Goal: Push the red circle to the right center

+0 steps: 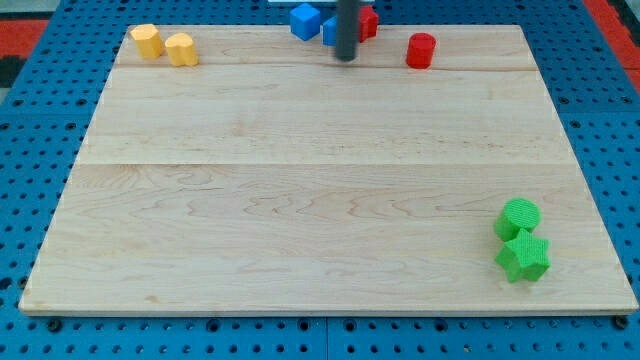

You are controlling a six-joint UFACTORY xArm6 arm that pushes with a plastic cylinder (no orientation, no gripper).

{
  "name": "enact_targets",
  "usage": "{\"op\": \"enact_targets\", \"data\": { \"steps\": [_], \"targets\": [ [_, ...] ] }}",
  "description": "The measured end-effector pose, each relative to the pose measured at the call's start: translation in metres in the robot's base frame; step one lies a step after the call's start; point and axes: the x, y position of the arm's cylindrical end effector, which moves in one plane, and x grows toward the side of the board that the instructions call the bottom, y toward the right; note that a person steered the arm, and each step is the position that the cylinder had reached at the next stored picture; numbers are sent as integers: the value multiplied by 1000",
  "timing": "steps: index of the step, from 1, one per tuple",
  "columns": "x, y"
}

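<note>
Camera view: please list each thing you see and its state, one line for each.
My tip: on board, near top edge, left of red circle, apart from it.
Red circle: upright, alone, top right of centre.
Red block: partly hidden behind rod.
Blue blocks: at top edge, one partly hidden.
Yellow blocks: touching, top left.
Green blocks: touching, bottom right.

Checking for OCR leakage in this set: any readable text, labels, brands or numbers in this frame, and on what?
None: no readable text anywhere in this view.
Wooden board: bare grain only.
Blue pegboard beneath it: holes only, no marks.
Blocks: the red circle, yellow blocks, blue blocks and green blocks have plain faces.
My tip, at the view's top left of the red circle: dark rod, unmarked.
</note>
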Motion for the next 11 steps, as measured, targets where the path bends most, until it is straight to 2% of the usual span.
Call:
{"op": "enact_targets", "data": {
  "steps": [1, 2, 3, 4, 5, 9, 11],
  "targets": [
    [7, -27],
    [-9, 6],
    [-57, 49],
    [-82, 83],
    [-80, 140],
    [66, 133],
    [116, 208]
  ]
}}
